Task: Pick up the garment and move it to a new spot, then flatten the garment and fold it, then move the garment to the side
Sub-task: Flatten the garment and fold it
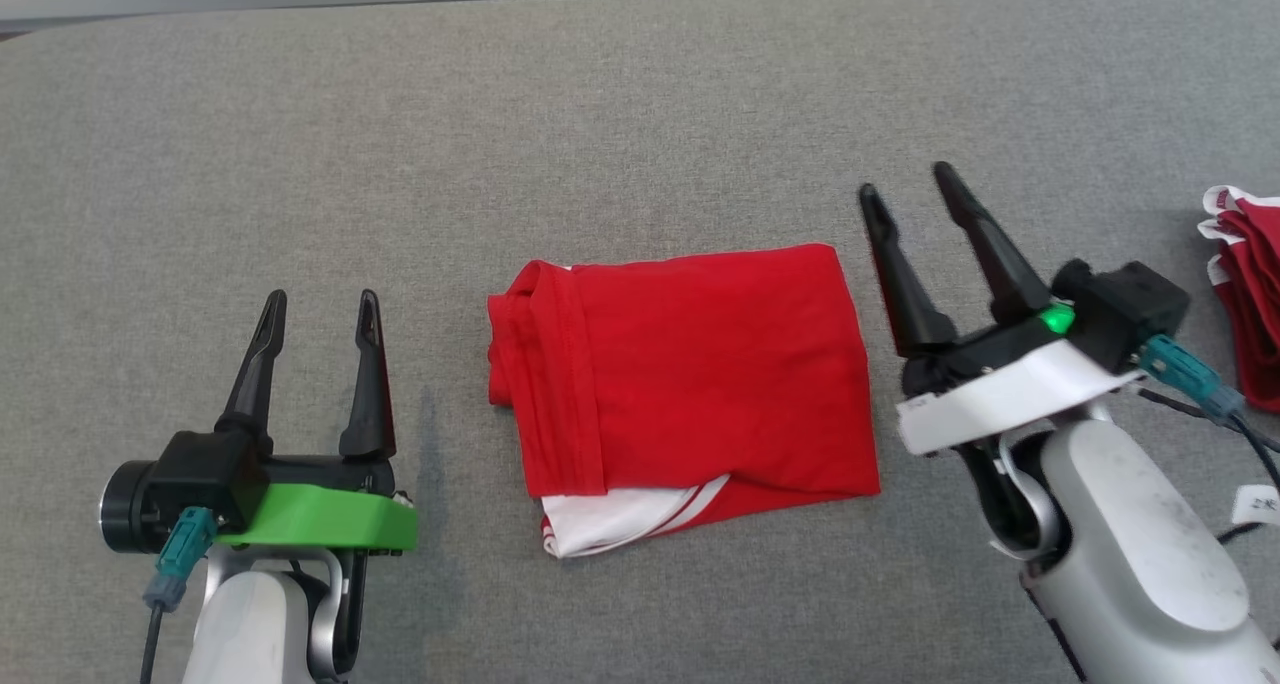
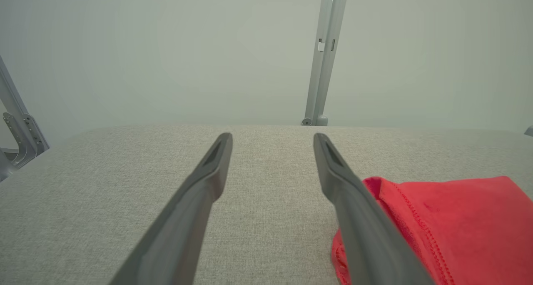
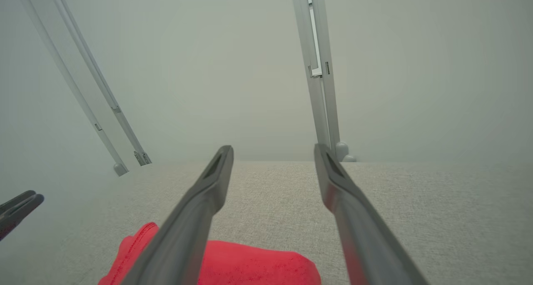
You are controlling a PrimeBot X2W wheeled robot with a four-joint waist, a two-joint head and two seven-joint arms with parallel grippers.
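Observation:
The garment (image 1: pixel 690 374) is red with a white striped part showing at its near edge. It lies folded into a rough rectangle in the middle of the grey table (image 1: pixel 640 114). My left gripper (image 1: pixel 320 309) stands open to its left, apart from the cloth, with nothing between the fingers. My right gripper (image 1: pixel 908 182) is open just off the garment's right edge, fingers slanting up-left and free of the fabric. In the left wrist view the garment (image 2: pixel 449 222) lies right of the open left gripper (image 2: pixel 272 141). In the right wrist view the garment (image 3: pixel 250 264) lies low, beneath the open right gripper (image 3: pixel 273 151).
A stack of other red and white garments (image 1: pixel 1245 294) sits at the table's right edge, close behind my right wrist. Grey metal frame posts (image 2: pixel 325 56) rise beyond the table's far edge. The tip of my left gripper (image 3: pixel 16 212) shows at the left of the right wrist view.

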